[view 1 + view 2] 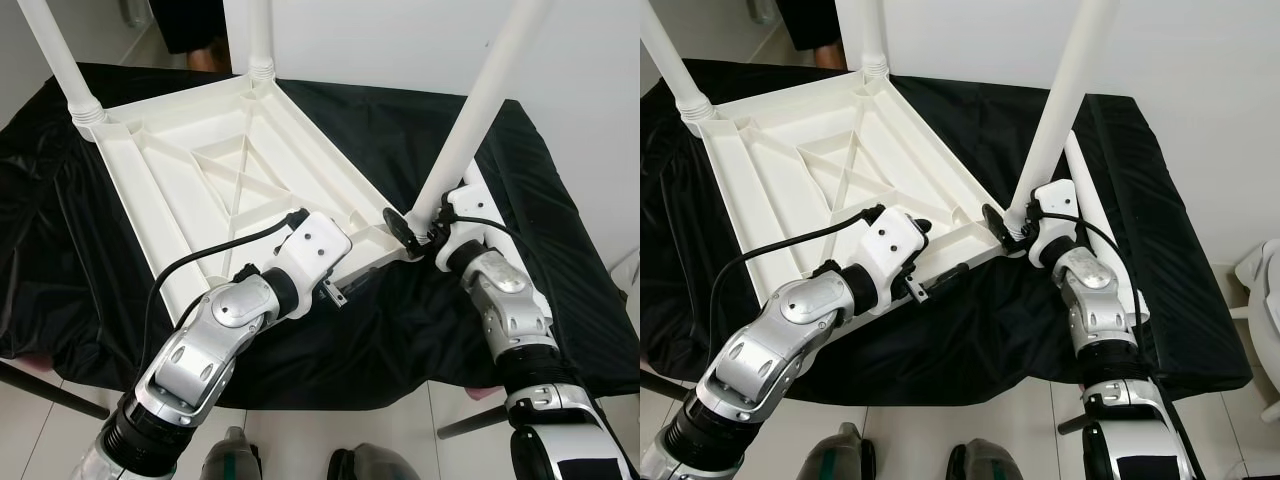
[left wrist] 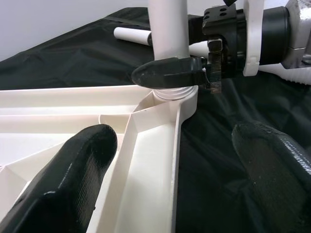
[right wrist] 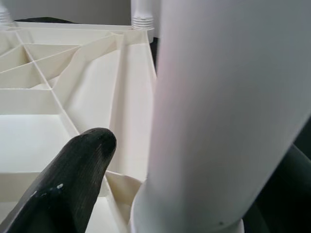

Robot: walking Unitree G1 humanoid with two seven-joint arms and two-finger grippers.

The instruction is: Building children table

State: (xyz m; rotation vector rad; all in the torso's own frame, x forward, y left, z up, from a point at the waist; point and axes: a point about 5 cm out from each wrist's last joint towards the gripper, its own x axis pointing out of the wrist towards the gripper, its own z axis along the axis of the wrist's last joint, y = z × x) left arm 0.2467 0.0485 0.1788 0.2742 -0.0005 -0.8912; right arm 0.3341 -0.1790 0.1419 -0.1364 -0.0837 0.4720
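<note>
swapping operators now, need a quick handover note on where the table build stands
Right gripper: open around the near right leg at its threaded base in the corner socket.
Left gripper: open, straddling the near rim of the upside-down tabletop, which lies on the black cloth.
Done: three legs stand in sockets.
Left: a spare leg lies on the cloth beside the right arm; near left corner hidden.

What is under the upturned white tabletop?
A black cloth lies under the tabletop, spreading past its edges. A loose white leg rests on the cloth beside it. What the cloth itself covers cannot be seen.
</note>
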